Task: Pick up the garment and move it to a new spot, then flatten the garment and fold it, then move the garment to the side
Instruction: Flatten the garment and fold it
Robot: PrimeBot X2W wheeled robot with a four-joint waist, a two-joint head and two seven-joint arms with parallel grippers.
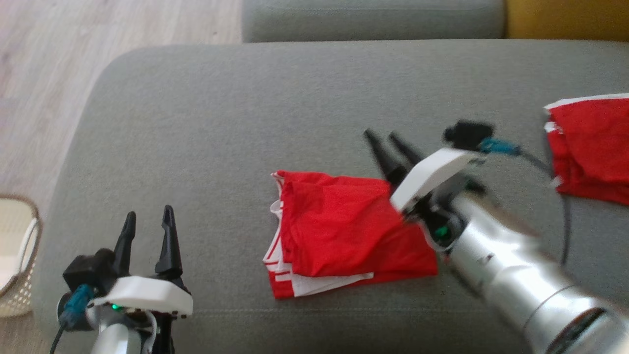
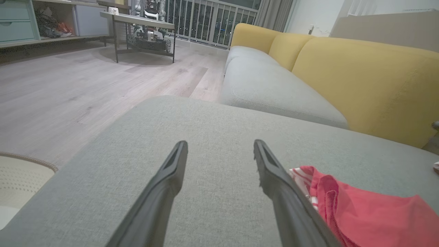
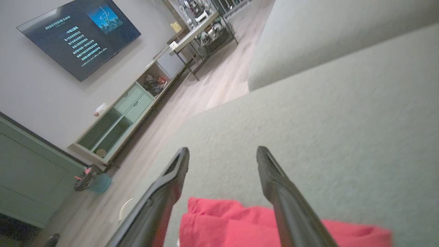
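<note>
A red garment [image 1: 344, 231] with white trim lies folded in a loose bundle on the grey sofa cushion [image 1: 245, 113]. My right gripper [image 1: 385, 140] hovers open just above the garment's far right corner, nothing between its fingers. In the right wrist view the red cloth [image 3: 223, 226] lies below and between the spread fingers [image 3: 274, 178]. My left gripper [image 1: 147, 223] stands open near the cushion's front left, well left of the garment. The left wrist view catches the garment's edge [image 2: 360, 212] beside the right finger.
A second red and white garment [image 1: 594, 147] lies at the cushion's right edge. A woven basket [image 1: 14, 255] sits on the wood floor [image 1: 44, 73] to the left. Yellow sofa backrests [image 2: 360, 79] rise behind the seat.
</note>
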